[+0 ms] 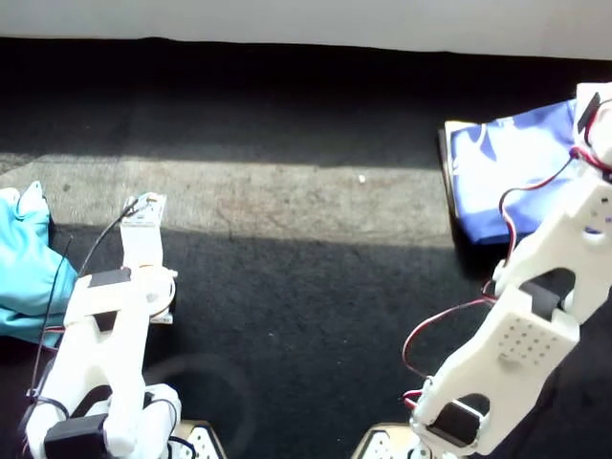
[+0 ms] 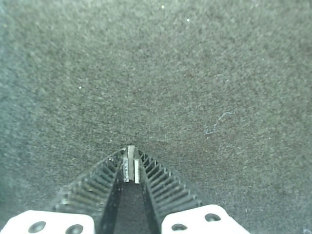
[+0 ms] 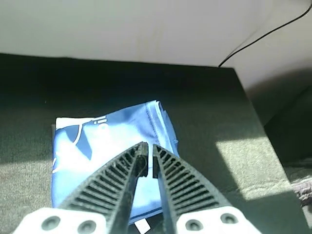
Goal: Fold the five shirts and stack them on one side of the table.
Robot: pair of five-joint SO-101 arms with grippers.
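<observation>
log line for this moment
left gripper: shut, over bare mat | right gripper: shut, above folded blue shirt | teal shirt: crumpled, beside left arm

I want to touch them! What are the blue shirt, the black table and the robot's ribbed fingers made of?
Blue shirt: probably smooth, shiny sports fabric; it lies in soft folds with a stitched hem.
Table cover: looks like dark felt or short carpet, fuzzy and speckled with lint.
Left gripper fingers: likely matte black plastic, moulded ribs.

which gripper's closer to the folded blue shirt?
Right. The right gripper hangs over the blue shirt; the left gripper is far across, over bare mat.
</observation>
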